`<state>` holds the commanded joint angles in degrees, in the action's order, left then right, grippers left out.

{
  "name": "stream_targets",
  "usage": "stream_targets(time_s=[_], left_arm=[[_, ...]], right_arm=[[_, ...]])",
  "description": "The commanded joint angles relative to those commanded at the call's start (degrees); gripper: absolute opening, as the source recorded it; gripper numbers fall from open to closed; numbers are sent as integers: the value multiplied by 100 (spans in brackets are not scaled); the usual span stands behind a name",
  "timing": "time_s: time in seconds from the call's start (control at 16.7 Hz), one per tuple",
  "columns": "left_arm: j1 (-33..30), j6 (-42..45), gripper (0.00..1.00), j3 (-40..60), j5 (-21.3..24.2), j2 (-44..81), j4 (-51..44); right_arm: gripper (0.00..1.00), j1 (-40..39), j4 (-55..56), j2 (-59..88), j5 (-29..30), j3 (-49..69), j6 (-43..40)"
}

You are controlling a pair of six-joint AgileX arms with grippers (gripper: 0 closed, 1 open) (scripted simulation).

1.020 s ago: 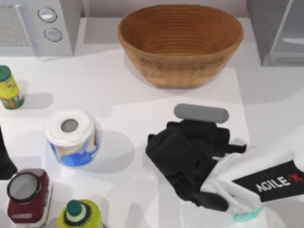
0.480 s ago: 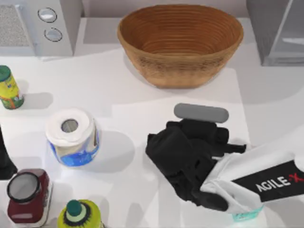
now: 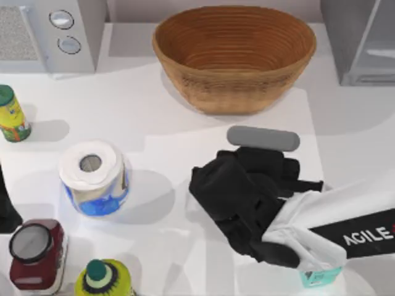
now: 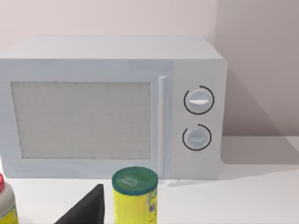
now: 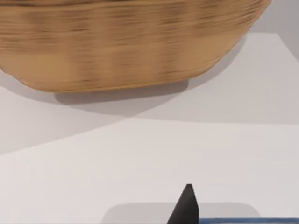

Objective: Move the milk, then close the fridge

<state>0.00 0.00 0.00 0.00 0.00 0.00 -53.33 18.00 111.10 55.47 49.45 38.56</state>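
My right tool [image 3: 244, 194] hangs low over the white counter [image 3: 160, 117] toward 4 o'clock, at 6 o'clock from the woven brown basket [image 3: 234, 55]. How far it is open I cannot tell. A sliver of the small blue milk carton [image 5: 247, 220] shows close beneath it. The big grey fridge [image 3: 345, 37] stands at 1 o'clock, its pale door panel [image 3: 378, 46] swung out. My left arm [image 3: 6, 209] sits parked at 8 o'clock.
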Motion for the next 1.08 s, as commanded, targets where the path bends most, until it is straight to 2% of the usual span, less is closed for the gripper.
stream_targets(time_s=[0.42,0.6,0.78,1.08], left_arm=[[0,0,100,0,0,0,0],[0,0,100,0,0,0,0],[0,0,100,0,0,0,0],[0,0,100,0,0,0,0]], right_arm=[[0,8,-234,-193,-13,47,2],[0,346,146,-553,-354,-191,-265],[0,1171,1009,-1086,-1199,-911,-974],[0,3265,2888,-1798,-3365,-1751,-2092]])
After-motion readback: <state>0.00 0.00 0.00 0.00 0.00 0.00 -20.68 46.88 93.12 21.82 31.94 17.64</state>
